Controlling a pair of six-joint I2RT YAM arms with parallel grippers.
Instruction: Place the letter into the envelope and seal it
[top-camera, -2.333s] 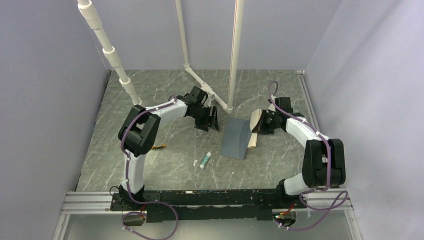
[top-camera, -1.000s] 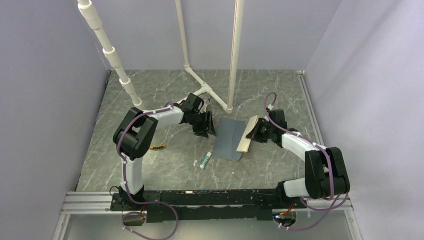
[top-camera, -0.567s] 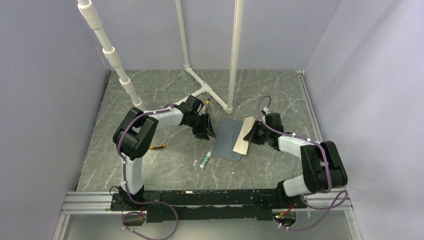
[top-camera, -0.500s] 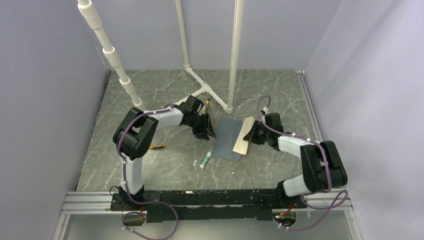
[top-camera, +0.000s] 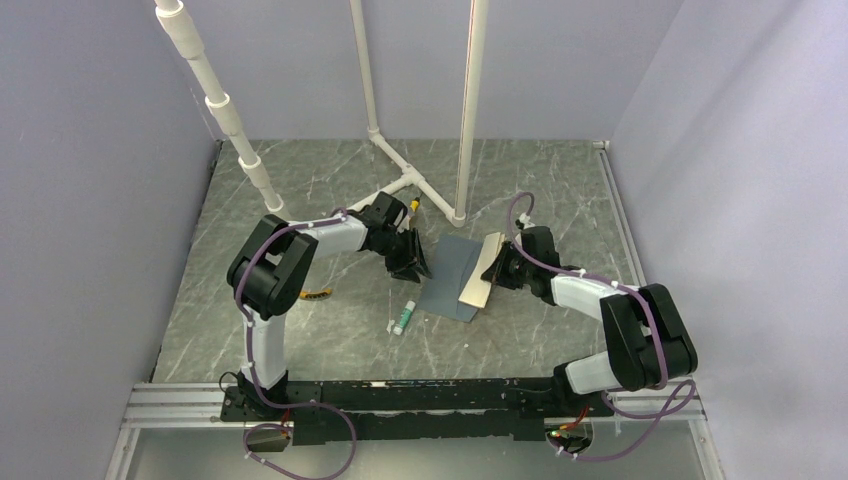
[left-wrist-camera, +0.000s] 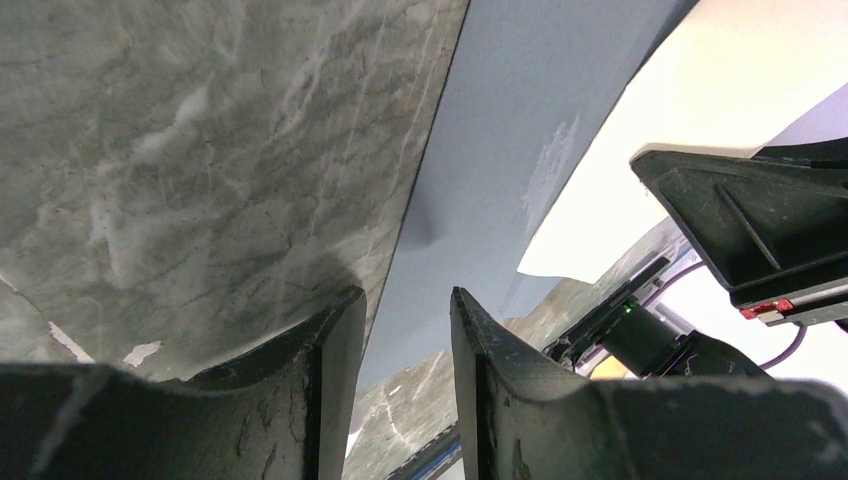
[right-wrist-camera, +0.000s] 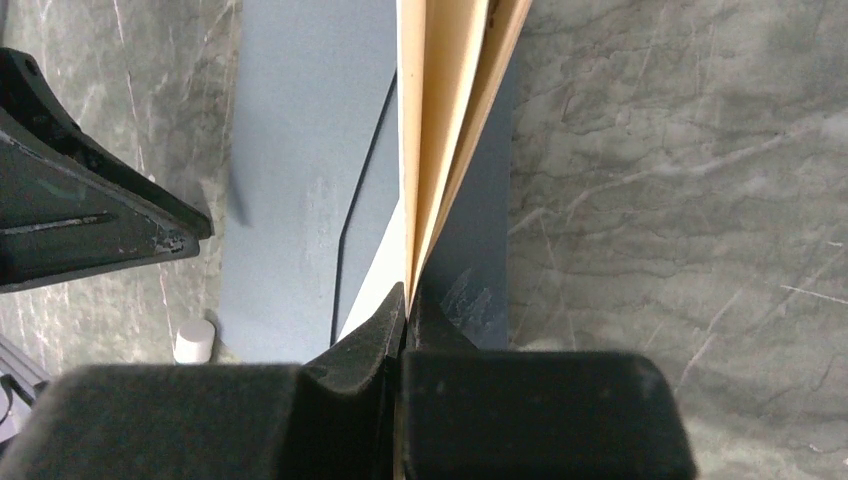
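The slate blue-grey envelope (top-camera: 448, 280) lies flat on the marble table. The letter (top-camera: 476, 282) stands nearly on edge over the envelope's right half, its cream side facing left. My right gripper (top-camera: 497, 270) is shut on its right edge. In the right wrist view the tan sheet (right-wrist-camera: 440, 150) runs edge-on up from the right gripper (right-wrist-camera: 405, 300), above the envelope (right-wrist-camera: 300, 150). My left gripper (top-camera: 420, 262) is low at the envelope's left edge. In the left wrist view the left gripper (left-wrist-camera: 405, 330) has its jaws apart astride that edge of the envelope (left-wrist-camera: 500, 150), and the letter (left-wrist-camera: 700, 120) shows beyond.
A glue stick (top-camera: 403, 320) lies just left of the envelope's near corner, with a small white bit (top-camera: 389, 327) beside it. White pipes (top-camera: 465, 110) rise from the table behind the envelope. A yellow scrap (top-camera: 318, 294) lies by the left arm. Walls close in on three sides.
The right gripper has carried the letter leftward over the envelope. The envelope, part raised at first, now lies flat. The left gripper's jaws have narrowed at the envelope's left edge.
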